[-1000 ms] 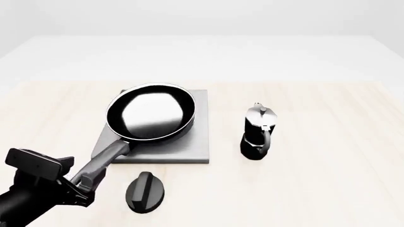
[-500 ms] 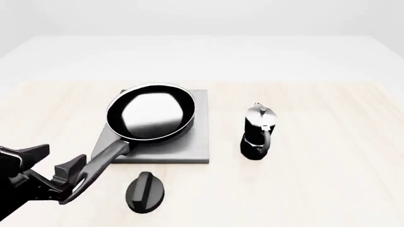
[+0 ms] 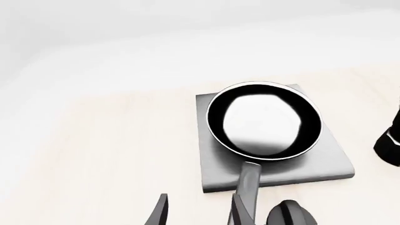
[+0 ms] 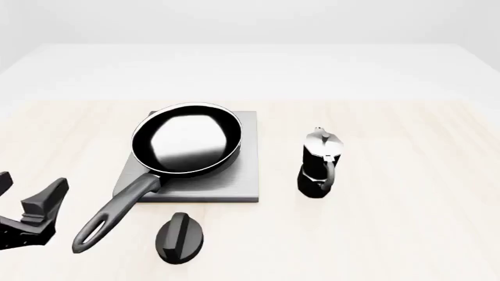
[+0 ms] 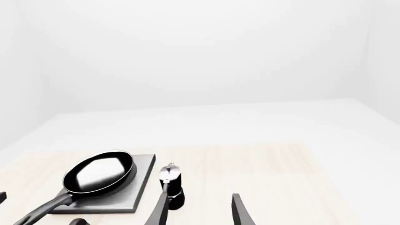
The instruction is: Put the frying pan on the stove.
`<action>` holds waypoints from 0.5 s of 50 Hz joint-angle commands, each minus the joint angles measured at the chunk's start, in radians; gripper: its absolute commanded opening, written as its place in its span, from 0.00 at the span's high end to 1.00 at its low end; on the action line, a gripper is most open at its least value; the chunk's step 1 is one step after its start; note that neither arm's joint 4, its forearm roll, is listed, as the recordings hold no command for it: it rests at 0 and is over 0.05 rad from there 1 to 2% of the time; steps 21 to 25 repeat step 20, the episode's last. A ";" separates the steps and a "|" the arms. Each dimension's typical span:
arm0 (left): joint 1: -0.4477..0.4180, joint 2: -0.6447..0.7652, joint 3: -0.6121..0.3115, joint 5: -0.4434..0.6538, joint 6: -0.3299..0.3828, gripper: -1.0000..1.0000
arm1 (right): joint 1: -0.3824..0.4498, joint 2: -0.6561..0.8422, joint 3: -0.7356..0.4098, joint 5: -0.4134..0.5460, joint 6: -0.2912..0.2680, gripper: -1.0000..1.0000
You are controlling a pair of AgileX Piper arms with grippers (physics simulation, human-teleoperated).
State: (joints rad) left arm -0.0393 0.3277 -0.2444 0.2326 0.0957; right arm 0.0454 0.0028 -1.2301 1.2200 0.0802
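The left gripper (image 4: 27, 213) is seen spread apart, empty, at the lower left of the frame; the frying pan (image 4: 186, 139) is seated on the stove (image 4: 234, 181); the task is judged done

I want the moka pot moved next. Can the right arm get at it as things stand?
Probably yes: the right end effector is open, and the moka pot stands alone beside the stove, nothing between.
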 commanded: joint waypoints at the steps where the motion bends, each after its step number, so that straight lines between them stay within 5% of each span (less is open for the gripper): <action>1: 0.082 -0.118 -0.007 0.042 -0.004 0.00 | 0.002 -0.003 0.015 0.000 -0.010 0.00; 25: 0.163 -0.325 -0.013 0.188 0.004 0.00 | 0.003 -0.003 0.013 0.000 -0.011 0.00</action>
